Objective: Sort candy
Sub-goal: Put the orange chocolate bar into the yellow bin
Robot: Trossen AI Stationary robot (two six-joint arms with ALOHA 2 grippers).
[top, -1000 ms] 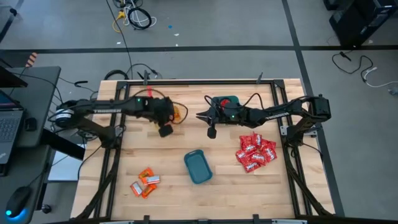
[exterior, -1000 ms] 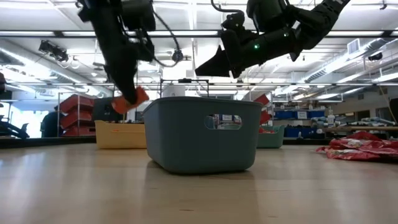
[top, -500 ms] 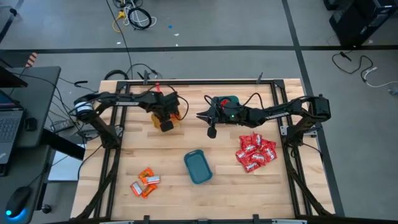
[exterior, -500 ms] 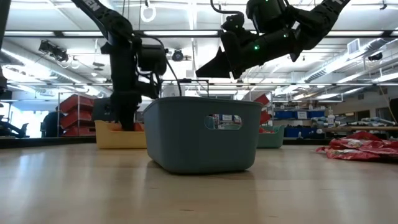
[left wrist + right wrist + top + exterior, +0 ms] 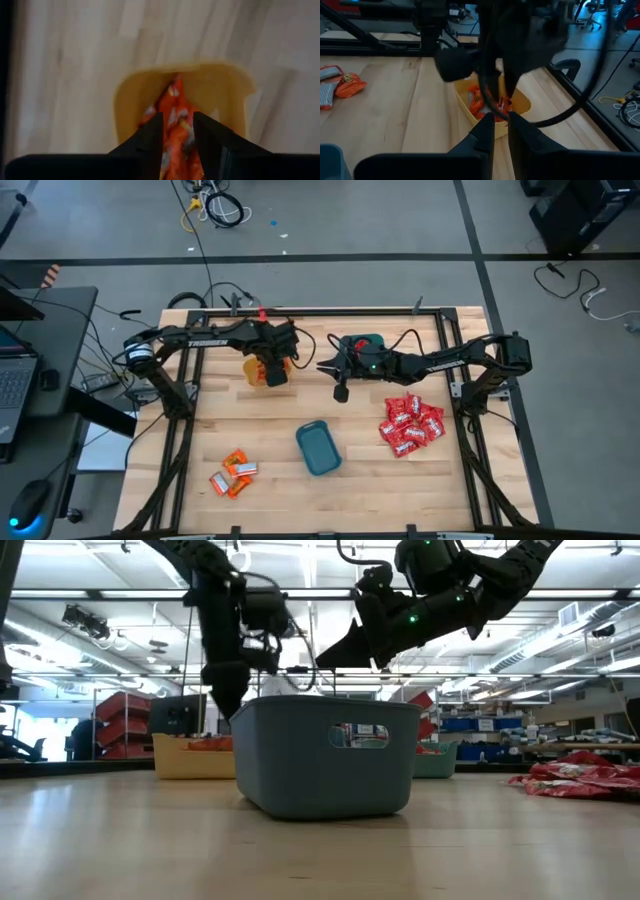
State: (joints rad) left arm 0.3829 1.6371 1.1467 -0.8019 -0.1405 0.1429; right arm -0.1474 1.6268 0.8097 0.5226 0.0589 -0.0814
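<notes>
- High view: wooden table [image 5: 270, 425] inside a black frame. Left gripper [image 5: 274, 372] sits directly above the yellow bin [image 5: 252, 370] near the far edge; finger state cannot be told from here. Right gripper [image 5: 323, 366] hangs mid-table beside it, with a green bin [image 5: 365, 341] under its arm.
- High view, candy: heap of red packets [image 5: 411, 426] on the right side; small cluster of orange-and-white packets [image 5: 234, 472] at the near left corner; teal bin [image 5: 319, 448] between the two groups, apart from both.
- Low view: teal bin [image 5: 323, 754] fills the centre. Left gripper [image 5: 228, 700] points down just behind the bin's left rim, above the yellow bin [image 5: 193, 757], where orange candy shows over the edge. Right gripper [image 5: 335, 651] hovers higher, tips together. Red packets [image 5: 578, 779] lie at the far right.
- Left wrist view: the two dark fingers [image 5: 149, 138] stand apart with a clear gap, nothing pinched between them; orange-and-white candy [image 5: 175, 120] lies in the yellow bin [image 5: 131, 95] below.
- Right wrist view: own fingers [image 5: 483, 133] nearly closed, a narrow slit left, empty. Beyond, the left gripper [image 5: 495, 95] hangs over the yellow bin [image 5: 521, 104] holding orange candy [image 5: 479, 102]; loose packets [image 5: 345, 85] lie further off.
</notes>
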